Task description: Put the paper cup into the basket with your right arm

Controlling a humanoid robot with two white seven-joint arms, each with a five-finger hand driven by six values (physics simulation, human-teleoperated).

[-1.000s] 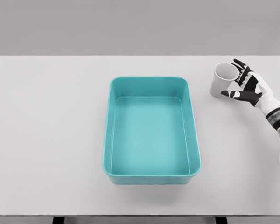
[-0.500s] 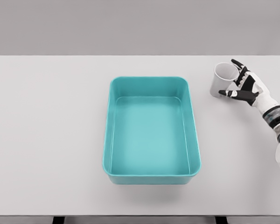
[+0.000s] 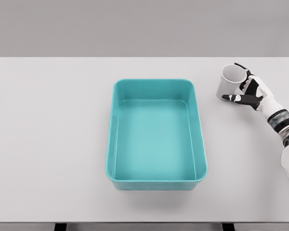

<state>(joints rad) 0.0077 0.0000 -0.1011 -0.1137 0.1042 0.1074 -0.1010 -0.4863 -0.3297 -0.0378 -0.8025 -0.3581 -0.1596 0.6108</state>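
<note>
Head view: white table (image 3: 53, 144) filling most of the frame. Centre of it — teal basket (image 3: 156, 134), rectangular, open side up. Far right, well apart from the basket, white paper cup (image 3: 229, 82) standing on the table, upright. Right hand (image 3: 249, 90) against the cup's right side — fingers (image 3: 242, 69) curled round the rim, thumb (image 3: 233, 98) low across the front.

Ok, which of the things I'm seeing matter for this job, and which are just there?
Part of the job:
- paper cup, upright on the table right of the basket
- teal basket, nothing in it
- right hand, fingers curling round the cup's right side

Just there:
- white table, bearing both
- nothing else lies about; the left arm is out of view
</note>
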